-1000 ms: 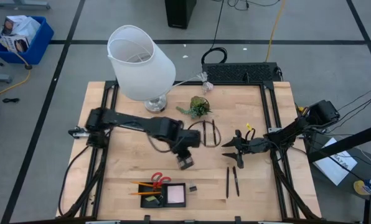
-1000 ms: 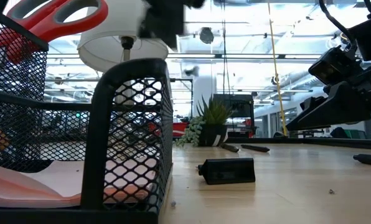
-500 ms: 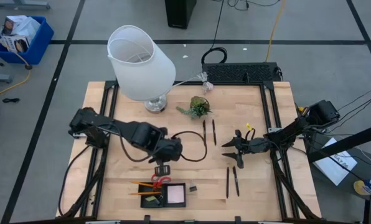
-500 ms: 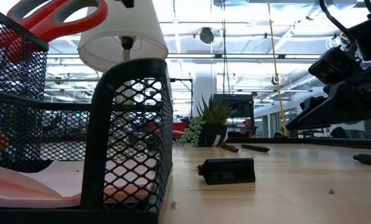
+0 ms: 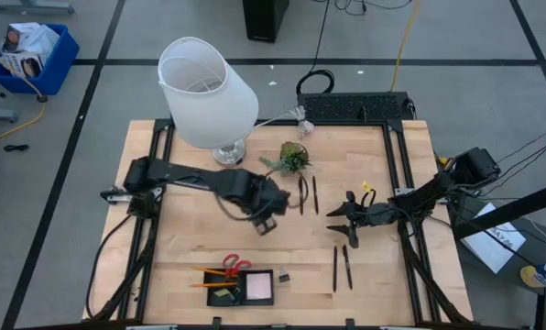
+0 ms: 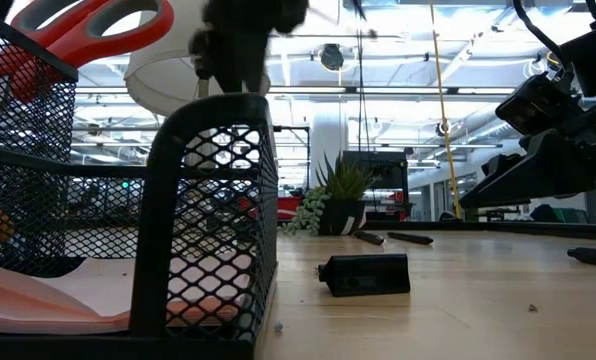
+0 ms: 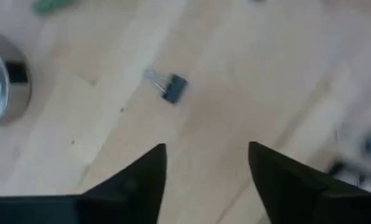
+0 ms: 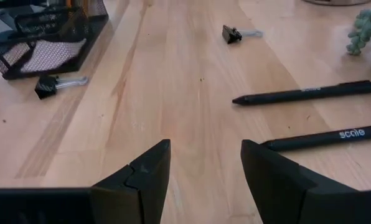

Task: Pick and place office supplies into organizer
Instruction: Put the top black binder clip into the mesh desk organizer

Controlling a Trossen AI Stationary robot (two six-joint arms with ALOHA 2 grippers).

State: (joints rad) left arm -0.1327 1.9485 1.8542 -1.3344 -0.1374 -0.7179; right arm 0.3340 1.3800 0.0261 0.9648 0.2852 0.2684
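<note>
**Left gripper spread over a binder clip, mid-bench**

Mesh organizer [image 5: 241,286] at the bench [image 5: 383,284] front edge holds a pink pad [image 5: 258,286], red scissors [image 5: 231,267] and pencils [image 5: 209,272]. Left gripper [image 5: 266,220] hangs mid-bench, fingers apart, empty, binder clip [image 7: 171,87] below. Right gripper [image 5: 335,213], spread and empty, sits right of centre near black pens [image 5: 341,267].

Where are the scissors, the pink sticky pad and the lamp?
scissors [image 5: 234,266], high view, on the red handles
pink sticky pad [image 5: 258,287], high view, middle of the pad's top sheet
lamp [image 5: 206,90], high view, on the white shade
</note>
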